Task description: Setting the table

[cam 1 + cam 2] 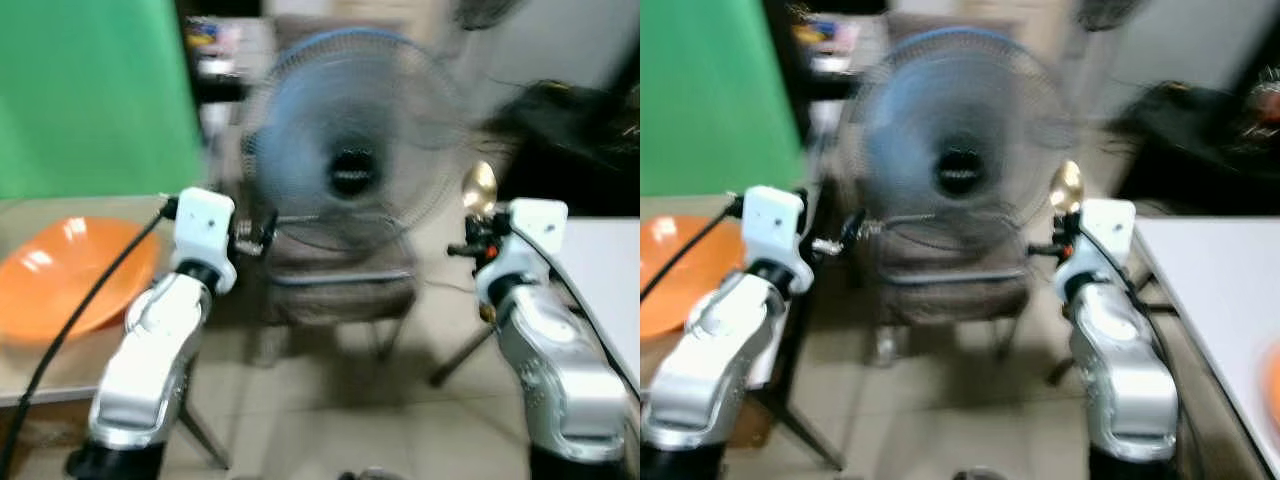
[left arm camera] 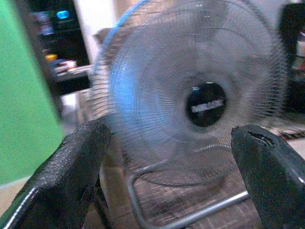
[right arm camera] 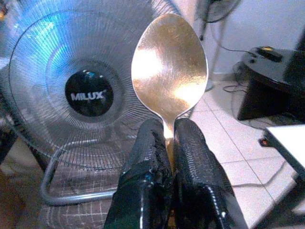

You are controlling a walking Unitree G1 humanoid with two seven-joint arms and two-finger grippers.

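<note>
Nearest, the right gripper [image 3: 167, 143] is clenched on the neck of a gold spoon [image 3: 169, 67], bowl upright and clear of everything, apparently carried toward a place setting; the left gripper [image 2: 171, 157] is spread wide and empty, held level as if ready for the next piece. To the robot's left an orange bowl [image 1: 70, 270] lies on a tabletop [image 1: 60, 370], while a white tabletop [image 1: 1220, 290] lies to its right. Beyond, a fan [image 1: 350, 165] on a chair [image 1: 340, 285] is motion-blurred; the spoon's handle is hidden between the fingers, and the bowl is cut off at the edge.
</note>
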